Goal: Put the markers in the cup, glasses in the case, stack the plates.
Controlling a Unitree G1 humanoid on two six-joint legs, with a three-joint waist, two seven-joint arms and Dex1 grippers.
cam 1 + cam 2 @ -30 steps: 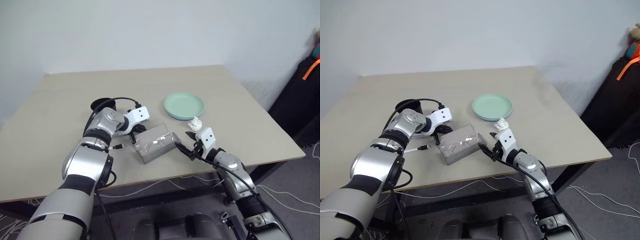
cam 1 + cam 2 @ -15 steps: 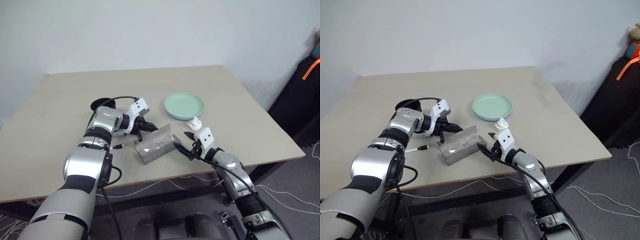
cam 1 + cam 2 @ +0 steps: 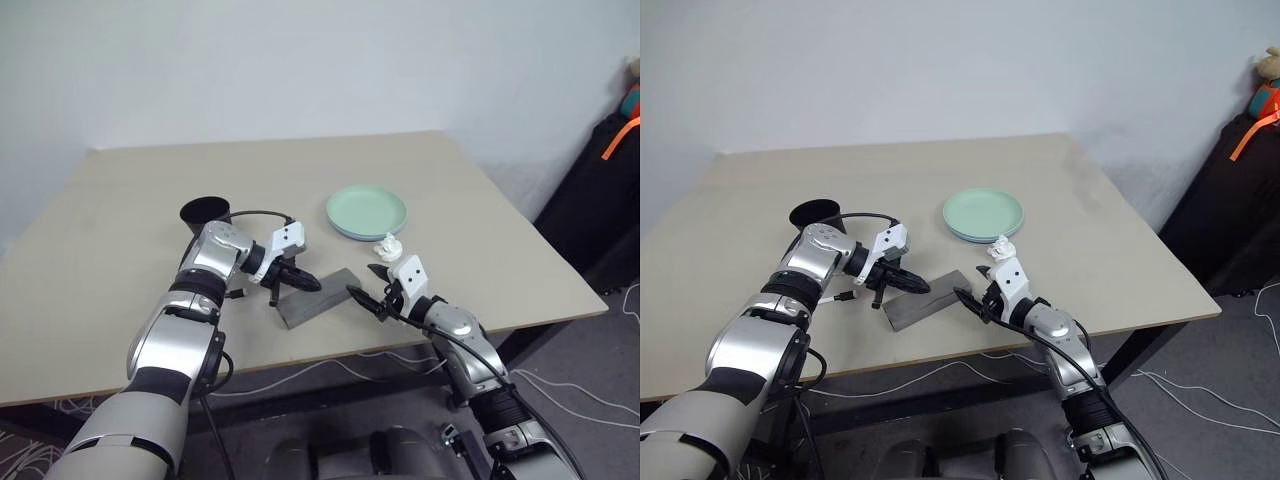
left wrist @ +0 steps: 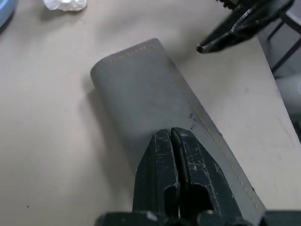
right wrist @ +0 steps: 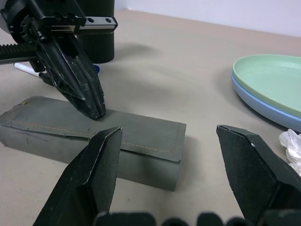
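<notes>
Plates (image 3: 366, 212) are stacked right of centre, and the case (image 3: 318, 298) at centre lies shut. My left gripper (image 3: 306, 284), fingers together, presses its lid; the right gripper (image 3: 365, 286) stands apart. Two markers lie beside the cup (image 3: 205, 213), so those are left, I judge.

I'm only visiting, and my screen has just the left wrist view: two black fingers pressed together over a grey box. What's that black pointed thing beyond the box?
Observer: That's the right gripper. It is open, and its fingers face one end of the grey rectangular case.
Operator: Is anything behind my camera?
Observer: Yes. A black tapered plastic cup stands upright on the table, farther back than the left gripper.
Operator: Is the blue sliver in my corner a plate?
Observer: Yes, it's a round light blue plate, and a mint green plate of like size is stacked on top of it.
</notes>
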